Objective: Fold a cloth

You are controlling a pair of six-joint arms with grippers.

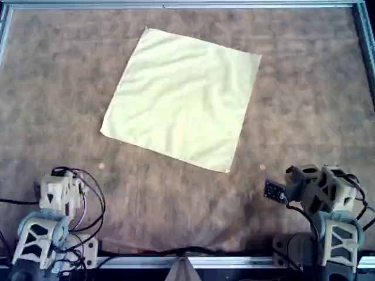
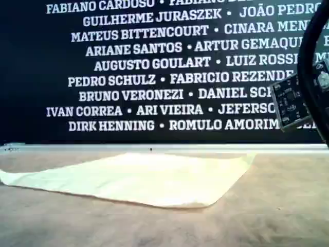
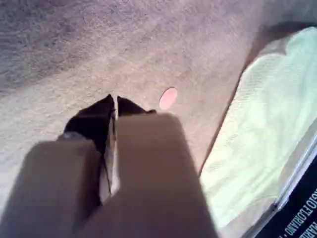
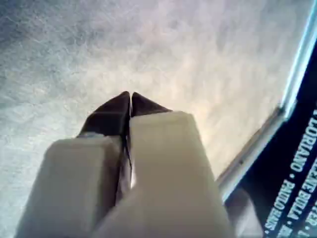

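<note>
Cloth (image 1: pixel 183 98): flat, unfolded on worktop (image 1: pixel 58 88); well apart from left claw (image 3: pixel 115 99) and right claw (image 4: pixel 130 95), both closed, empty.

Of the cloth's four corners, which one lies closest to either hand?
The cloth's bottom corner in the overhead view, near the small pink dot. It points toward the right hand; the other three lie farther up the table.

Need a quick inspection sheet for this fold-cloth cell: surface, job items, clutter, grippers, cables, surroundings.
Surface: brown mottled table covering, metal frame at its edges.
Job's things: pale yellow square cloth, spread flat, unfolded, lightly wrinkled.
Clutter: two small pink round dots on the covering.
Grippers: left gripper shut, empty; right gripper shut, empty; both clear of the cloth.
Cables: black wires loop at the arm bases.
Surroundings: black wall with white names.
</note>
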